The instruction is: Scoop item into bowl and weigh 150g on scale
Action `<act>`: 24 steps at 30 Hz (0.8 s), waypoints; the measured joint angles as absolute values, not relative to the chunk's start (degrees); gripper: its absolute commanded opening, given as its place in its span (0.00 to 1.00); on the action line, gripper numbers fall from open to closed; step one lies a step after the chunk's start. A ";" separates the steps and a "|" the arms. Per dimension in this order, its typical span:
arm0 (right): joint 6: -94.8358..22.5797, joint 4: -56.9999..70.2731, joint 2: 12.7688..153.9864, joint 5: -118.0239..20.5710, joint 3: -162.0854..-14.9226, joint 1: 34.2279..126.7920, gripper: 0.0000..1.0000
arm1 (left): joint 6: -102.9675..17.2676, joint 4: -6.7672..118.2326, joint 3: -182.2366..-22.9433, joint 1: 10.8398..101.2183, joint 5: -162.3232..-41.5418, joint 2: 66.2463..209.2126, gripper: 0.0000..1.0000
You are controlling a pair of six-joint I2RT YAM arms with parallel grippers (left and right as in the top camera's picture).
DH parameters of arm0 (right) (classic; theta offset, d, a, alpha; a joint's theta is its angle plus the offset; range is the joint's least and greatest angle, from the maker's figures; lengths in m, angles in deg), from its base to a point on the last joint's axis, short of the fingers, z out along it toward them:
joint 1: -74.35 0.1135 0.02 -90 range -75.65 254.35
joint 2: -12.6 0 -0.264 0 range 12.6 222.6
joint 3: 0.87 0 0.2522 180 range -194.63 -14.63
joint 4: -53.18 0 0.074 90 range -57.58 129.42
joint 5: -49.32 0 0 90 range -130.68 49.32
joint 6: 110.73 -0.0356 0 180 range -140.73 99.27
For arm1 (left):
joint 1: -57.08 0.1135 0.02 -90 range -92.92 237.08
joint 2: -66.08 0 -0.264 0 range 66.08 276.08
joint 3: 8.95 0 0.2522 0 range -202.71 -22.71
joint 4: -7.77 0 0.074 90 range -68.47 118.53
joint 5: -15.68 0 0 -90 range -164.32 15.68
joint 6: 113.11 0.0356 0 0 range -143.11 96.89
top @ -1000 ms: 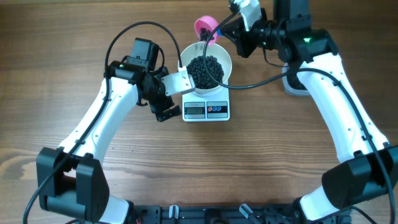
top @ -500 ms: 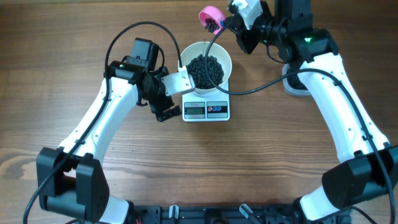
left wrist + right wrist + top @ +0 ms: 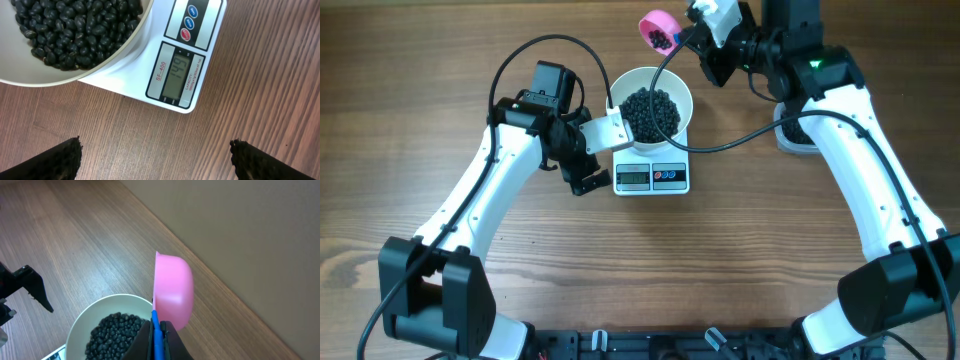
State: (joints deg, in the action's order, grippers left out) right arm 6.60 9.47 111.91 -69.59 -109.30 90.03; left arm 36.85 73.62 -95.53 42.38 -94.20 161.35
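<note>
A second ago the pink scoop (image 3: 659, 29) hung tipped over the far rim of the bowl (image 3: 632, 80). Now it is up and away from the bowl, toward the far edge of the table (image 3: 420, 60), in the same spot as half a second ago. Bowl, scale (image 3: 651, 177) and left arm lie as before.

The right gripper (image 3: 157, 330) is closed tight on the scoop's handle. The left gripper (image 3: 155, 157) stands wide open just beside the near left corner of the scale, gripping nothing, with a dark fingertip at each lower corner of the left wrist view. The beans (image 3: 651, 112) form a dark heap inside the white bowl, which sits on the scale. A few more beans show in the scoop from overhead.

In the right wrist view only the scoop's pink outside shows, so its contents are hidden there, and most of the handle is buried between the fingers. That view cuts the bowl off at the bottom edge, and the left wrist view cuts it off at the top and left. The bowl covers the far part of the scale. The display, seen turned sideways, seems to read 149. A black cable (image 3: 715, 142) crosses over the bowl's rim. A pale thing (image 3: 788, 140) by the right arm is mostly covered, and I cannot tell what it is.
</note>
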 measured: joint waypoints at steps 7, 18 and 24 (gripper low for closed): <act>6.60 9.47 111.91 -69.59 -109.30 90.03 0.04 | 36.85 73.60 -95.53 42.38 -94.20 161.35 1.00; 6.60 9.49 111.91 -70.49 -109.30 90.03 0.04 | 36.85 73.60 -95.53 42.38 -94.20 161.35 1.00; 6.60 9.75 111.91 -71.08 -109.30 90.03 0.04 | 36.85 73.60 -95.53 42.38 -94.20 161.35 1.00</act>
